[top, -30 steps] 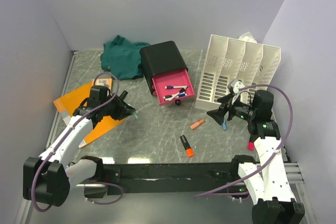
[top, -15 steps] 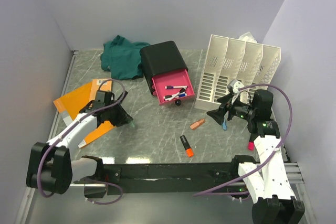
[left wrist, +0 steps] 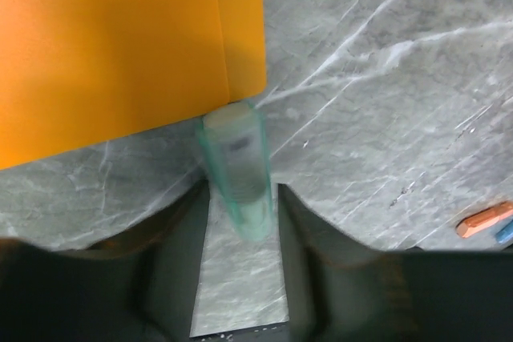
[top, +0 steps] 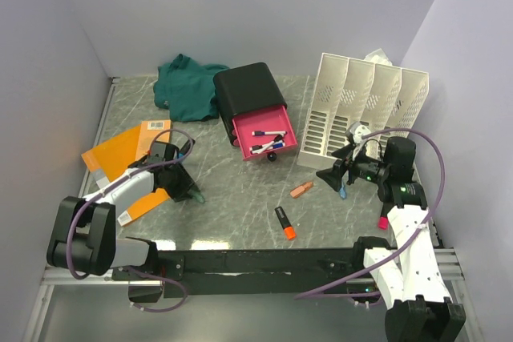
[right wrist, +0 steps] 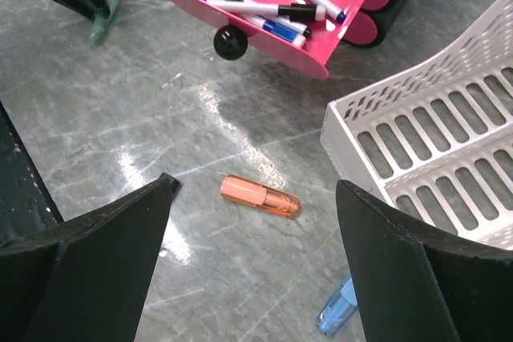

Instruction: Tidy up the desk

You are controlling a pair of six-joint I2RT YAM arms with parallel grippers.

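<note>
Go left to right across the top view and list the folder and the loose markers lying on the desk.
orange folder → pale green marker → orange-and-black highlighter → salmon marker → blue marker

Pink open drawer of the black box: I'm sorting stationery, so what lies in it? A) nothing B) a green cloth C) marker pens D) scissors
C: several marker pens lie inside the pink open drawer, as the right wrist view shows.
</note>
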